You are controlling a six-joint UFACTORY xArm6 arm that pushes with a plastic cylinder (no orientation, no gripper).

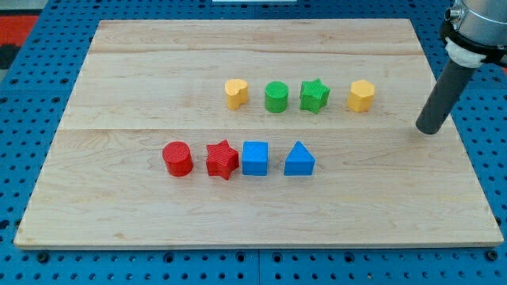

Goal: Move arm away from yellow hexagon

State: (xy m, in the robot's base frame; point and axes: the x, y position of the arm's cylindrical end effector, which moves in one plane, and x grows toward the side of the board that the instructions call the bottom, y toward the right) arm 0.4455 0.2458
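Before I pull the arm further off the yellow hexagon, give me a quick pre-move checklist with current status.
1. My tip apart from the yellow hexagon: ok, bare board between them.
2. No block on the tip's right, toward the board edge: ok.
3. Tip over the wooden board: ok, near its right edge.
4. Green star beside the hexagon untouched: ok.
5. Tip touching the board surface: cannot tell.
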